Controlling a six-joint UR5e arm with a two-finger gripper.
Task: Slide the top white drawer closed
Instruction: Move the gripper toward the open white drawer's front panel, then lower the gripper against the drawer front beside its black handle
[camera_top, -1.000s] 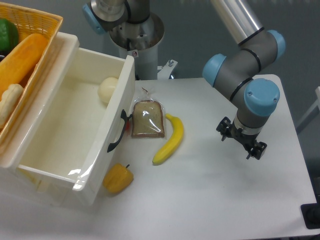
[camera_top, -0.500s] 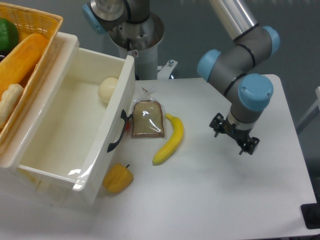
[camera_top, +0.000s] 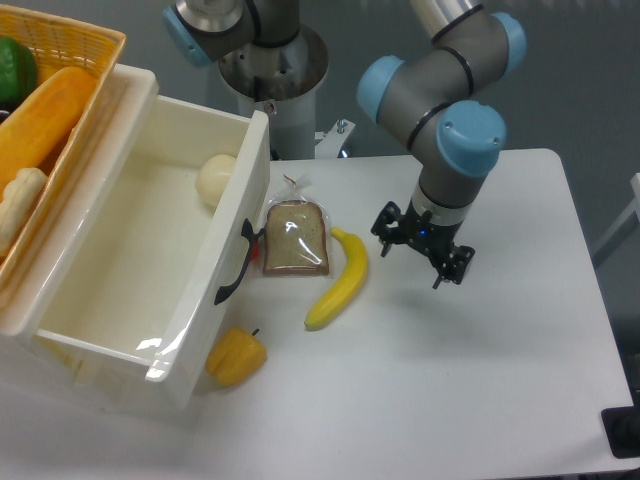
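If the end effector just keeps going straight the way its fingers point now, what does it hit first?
The end effector points roughly straight down, so it would most likely meet the bare white table first, just right of the banana. Depth is hard to judge from this single view, so the banana's margin is uncertain.

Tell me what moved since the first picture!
The gripper swung left across the table, from near the right side toward the banana. It grabbed nothing. The drawer stayed open, and the bread, banana and yellow pepper didn't budge.
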